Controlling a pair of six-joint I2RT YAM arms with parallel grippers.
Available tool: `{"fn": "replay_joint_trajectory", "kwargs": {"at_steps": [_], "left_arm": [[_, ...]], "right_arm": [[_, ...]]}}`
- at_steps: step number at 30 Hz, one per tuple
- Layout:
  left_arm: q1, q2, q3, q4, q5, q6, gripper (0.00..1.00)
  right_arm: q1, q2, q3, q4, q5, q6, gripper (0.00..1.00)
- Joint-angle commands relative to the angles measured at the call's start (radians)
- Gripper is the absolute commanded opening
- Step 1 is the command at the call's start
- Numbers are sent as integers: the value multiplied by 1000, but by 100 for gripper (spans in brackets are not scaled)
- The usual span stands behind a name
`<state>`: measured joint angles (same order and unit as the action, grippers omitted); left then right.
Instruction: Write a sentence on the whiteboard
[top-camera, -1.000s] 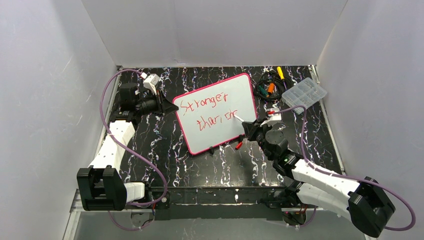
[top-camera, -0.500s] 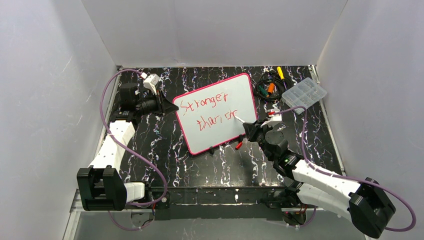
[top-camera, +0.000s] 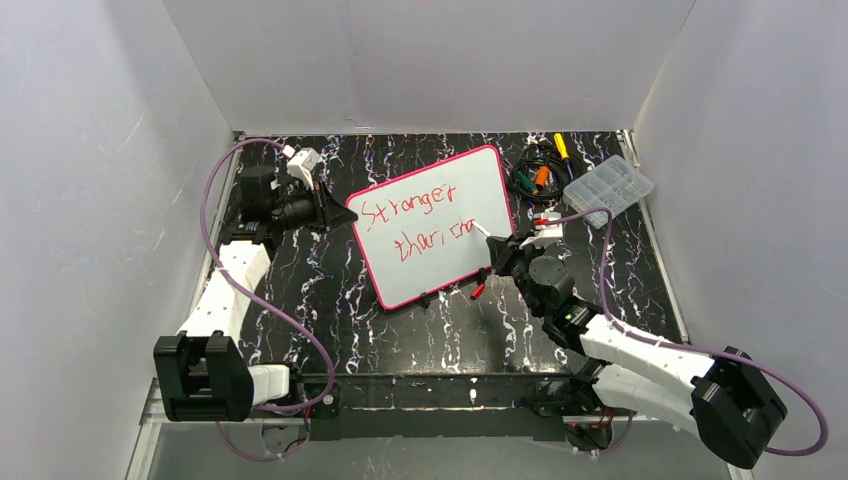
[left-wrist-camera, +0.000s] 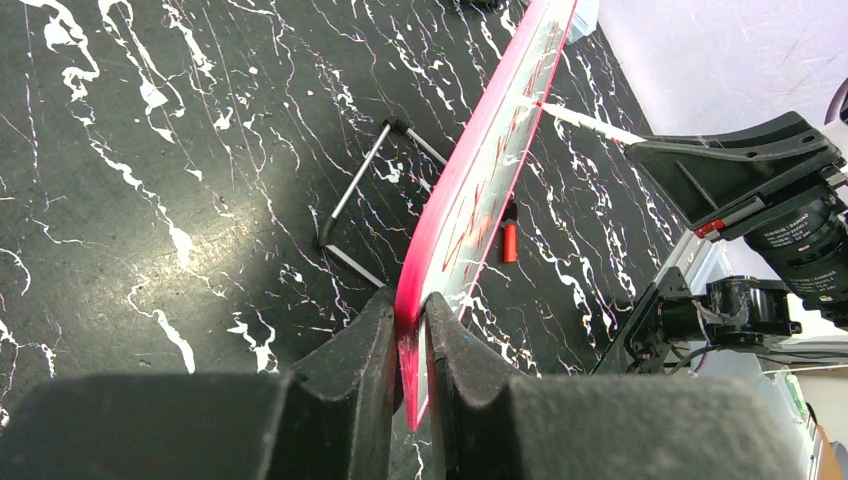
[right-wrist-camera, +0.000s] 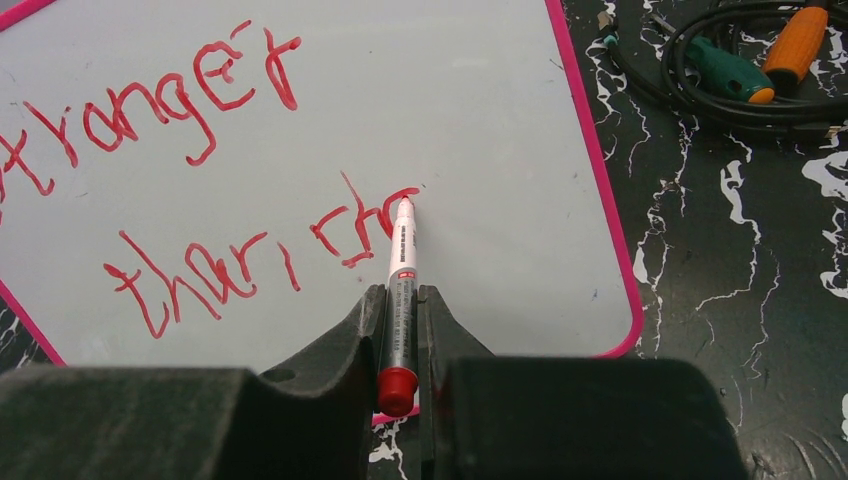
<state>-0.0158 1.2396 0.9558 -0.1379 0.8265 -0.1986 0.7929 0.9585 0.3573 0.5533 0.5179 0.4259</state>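
Whiteboard (top-camera: 430, 228): one, propped tilted mid-bench (top-camera: 330, 300) toward the far edge, its left border clamped between the left fingers (left-wrist-camera: 365, 350) so it is steadied for writing | marker (right-wrist-camera: 402, 262): one, gripped by the right fingers (right-wrist-camera: 340, 355), tip pressed at the second line's end | sentence (right-wrist-camera: 200, 150): two red lines, judged unfinished.

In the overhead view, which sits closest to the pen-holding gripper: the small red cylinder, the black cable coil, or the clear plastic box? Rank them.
1. Small red cylinder: just on the near side of the right gripper.
2. Black cable coil: beyond the gripper, toward the back wall.
3. Clear plastic compartment box: farthest, back right corner.
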Motion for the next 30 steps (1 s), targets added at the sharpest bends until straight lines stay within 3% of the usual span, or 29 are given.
{"fn": "replay_joint_trajectory", "kwargs": {"at_steps": [1, 30], "left_arm": [[-7, -22, -6, -11, 3, 12, 0], [-7, -25, -8, -11, 0, 13, 0]], "right_arm": [[-3, 7, 47, 57, 28, -29, 1], [-3, -53, -35, -83, 21, 48, 1]]}}
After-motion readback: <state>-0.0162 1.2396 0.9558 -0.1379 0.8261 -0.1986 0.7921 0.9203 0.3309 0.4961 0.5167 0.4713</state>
